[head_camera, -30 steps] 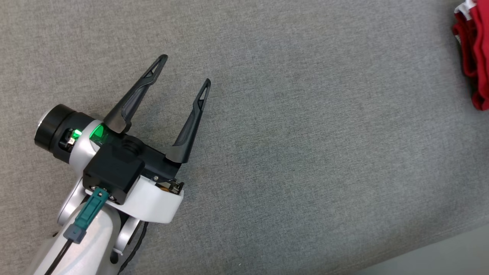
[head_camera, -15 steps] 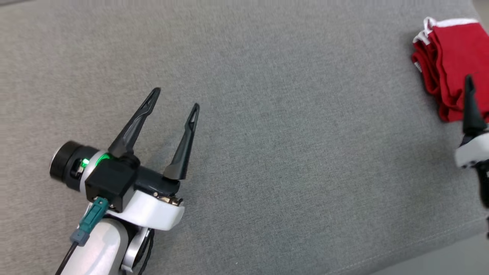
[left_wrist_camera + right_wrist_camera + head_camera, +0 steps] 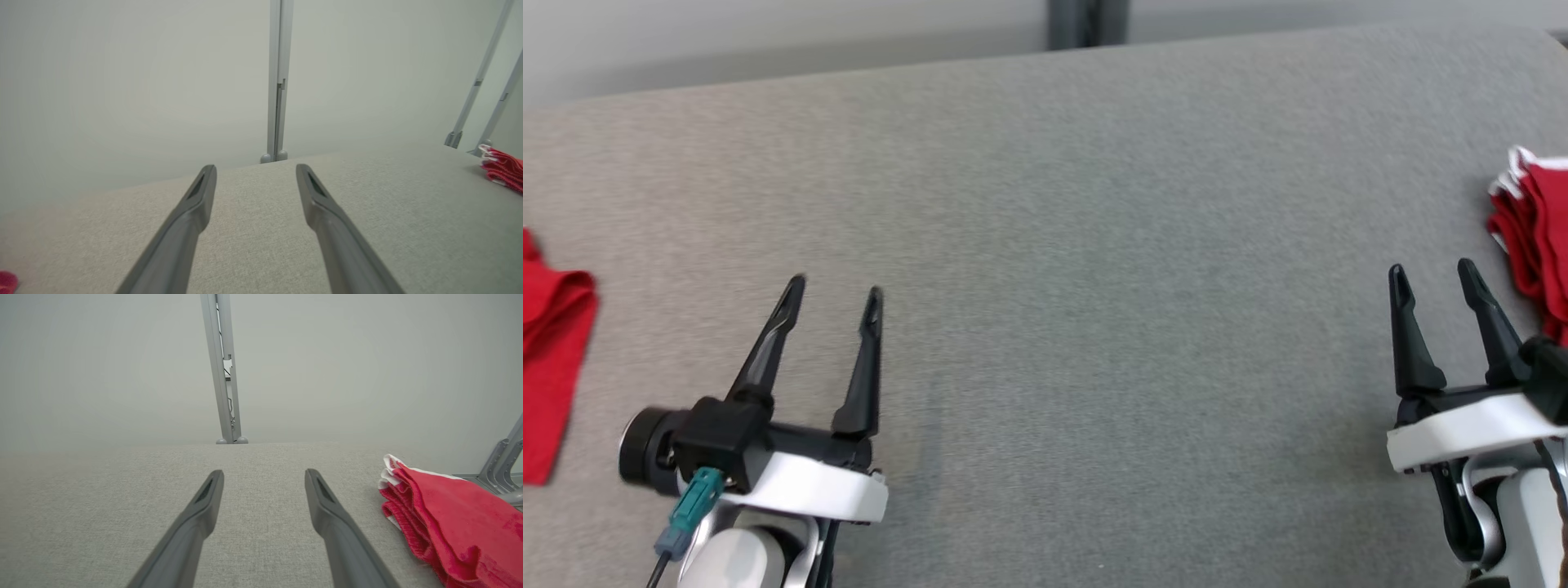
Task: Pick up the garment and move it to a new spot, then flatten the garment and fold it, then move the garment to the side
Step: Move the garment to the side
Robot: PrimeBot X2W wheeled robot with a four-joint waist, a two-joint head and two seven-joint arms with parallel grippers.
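Observation:
A folded red garment [image 3: 1535,245] with white trim lies at the right edge of the grey cloth-covered surface [image 3: 1094,245]; it also shows in the right wrist view [image 3: 449,514] and small in the left wrist view [image 3: 502,169]. My right gripper [image 3: 1431,267] stands open and empty just left of it, apart from it [image 3: 264,473]. My left gripper [image 3: 835,287] is open and empty at the lower left [image 3: 255,168]. Another red cloth [image 3: 551,359] lies at the left edge.
The surface's far edge runs along the top of the head view, with a grey upright post [image 3: 1086,23] and a pale wall behind it. Slanted metal struts [image 3: 482,81] stand beyond the right end.
The head camera has swung up and back, so the far edge, the left red cloth and my right gripper have come into view. My left gripper now points straighter ahead.

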